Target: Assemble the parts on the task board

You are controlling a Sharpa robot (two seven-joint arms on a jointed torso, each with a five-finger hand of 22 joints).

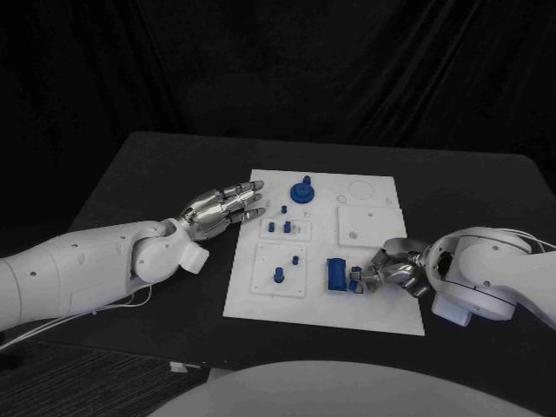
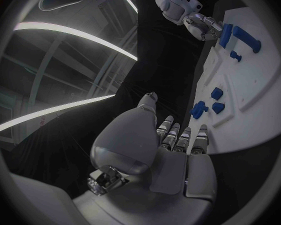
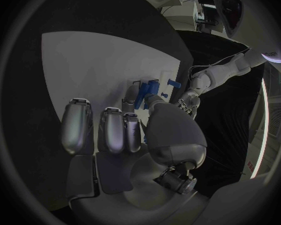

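Right hand point(image 1: 394, 274) at the blue block point(image 1: 337, 274); left hand point(image 1: 224, 207) idle at the board edge.

We find the right hand on the near right part of the task board point(image 1: 379, 313), fingers curled round the blue block; the right wrist view shows the block point(image 3: 147, 96) pinched at the fingertips, so we judge it grasped. The block lies directly on the left of that hand, its long axis running near-to-far along the board. The left hand hovers, fingers extended and holding nothing, at the board's left edge, near the small blue pegs point(image 1: 280, 227) and well apart from the block. The right hand is plainly nearer and better placed for seating it.
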